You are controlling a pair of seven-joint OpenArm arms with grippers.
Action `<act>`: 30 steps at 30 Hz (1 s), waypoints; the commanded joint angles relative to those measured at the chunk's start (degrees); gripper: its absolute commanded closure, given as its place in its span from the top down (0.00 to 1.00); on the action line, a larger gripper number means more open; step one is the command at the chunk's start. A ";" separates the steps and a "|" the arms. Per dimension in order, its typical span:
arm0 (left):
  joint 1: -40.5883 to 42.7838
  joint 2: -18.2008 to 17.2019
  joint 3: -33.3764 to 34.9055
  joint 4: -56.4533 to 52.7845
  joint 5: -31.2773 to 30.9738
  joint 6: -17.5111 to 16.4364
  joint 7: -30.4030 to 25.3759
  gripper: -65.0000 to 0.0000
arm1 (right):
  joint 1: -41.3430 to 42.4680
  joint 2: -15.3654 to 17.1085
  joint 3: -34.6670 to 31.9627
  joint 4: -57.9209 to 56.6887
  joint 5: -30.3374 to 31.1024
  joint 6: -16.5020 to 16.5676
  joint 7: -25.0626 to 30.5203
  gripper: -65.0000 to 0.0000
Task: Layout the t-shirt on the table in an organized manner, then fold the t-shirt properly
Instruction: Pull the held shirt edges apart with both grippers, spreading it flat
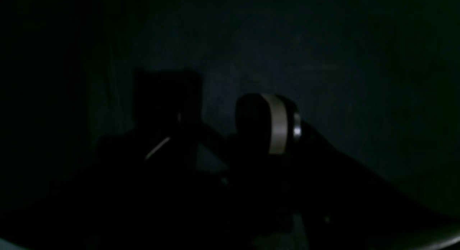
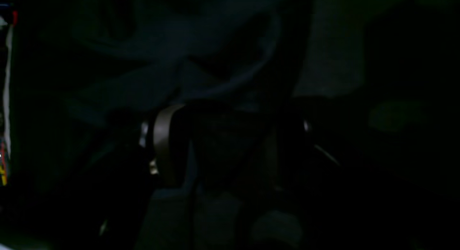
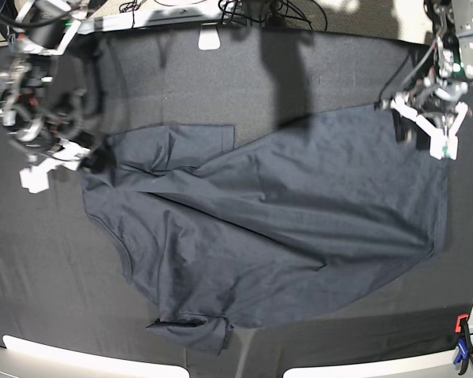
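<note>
The t-shirt (image 3: 276, 228) is seen in the base view spread across the black table (image 3: 31, 268), creased, one sleeve folded near the left. The left gripper (image 3: 432, 130) is held over the shirt's upper right corner, jaws spread. The right gripper (image 3: 59, 161) is spread at the shirt's left edge. Both wrist views are nearly dark; only dim cloth is shown there.

Plain navy-grey t-shirt (image 3: 299, 213) on matte black table (image 3: 31, 268) (red and blue clamp (image 3: 461, 346))
</note>
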 commanded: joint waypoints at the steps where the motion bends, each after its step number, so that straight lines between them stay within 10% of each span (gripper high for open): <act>1: -0.42 -0.70 -0.33 1.11 -0.31 -0.02 -1.51 0.37 | 0.59 0.24 0.13 0.68 -0.02 0.63 0.83 0.56; 8: -0.44 -0.68 -0.33 1.11 -0.31 -0.02 -1.53 0.37 | 0.57 0.66 0.22 0.70 -2.58 0.87 2.29 0.00; 30: -0.39 -0.85 -0.33 6.51 -5.09 -6.71 5.18 0.37 | -11.80 17.51 7.76 0.72 -4.74 3.76 -5.33 0.00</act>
